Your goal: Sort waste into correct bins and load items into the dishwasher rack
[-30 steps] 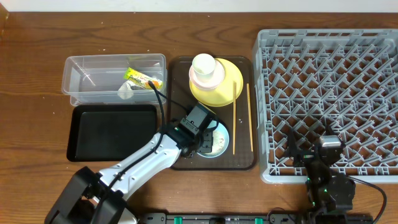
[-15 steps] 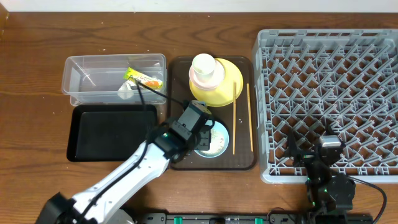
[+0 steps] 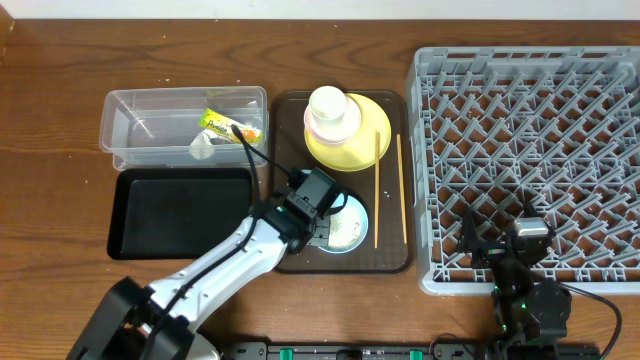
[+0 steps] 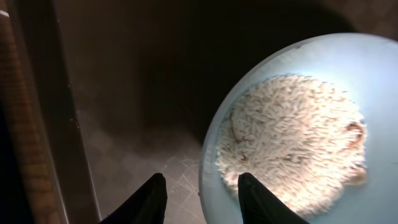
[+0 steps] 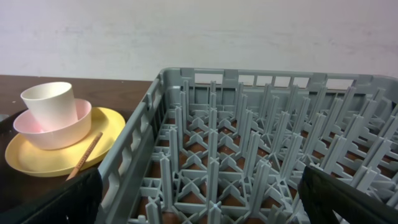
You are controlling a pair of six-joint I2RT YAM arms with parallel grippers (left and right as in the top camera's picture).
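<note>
Change: the left gripper (image 4: 202, 200) drew slightly off the bowl (image 3: 348, 226) and has come back low; the bowl has not moved.
Meaning: probably lining up a rim grasp, so the rice (image 4: 292, 137) can be tipped out before racking.
Left fingers: apart, 1 on each side of the bowl's rim, not clamped.
Right gripper (image 5: 199, 208): wide open, right of the tray (image 3: 392, 258), over the rack (image 3: 520, 110).
Bowl: pale blue, holding a mound of rice, at the tray's near end.

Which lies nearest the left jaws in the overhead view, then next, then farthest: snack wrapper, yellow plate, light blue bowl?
1. light blue bowl, at the left jaws.
2. yellow plate, farther up the brown tray.
3. snack wrapper, in the clear tub.
</note>
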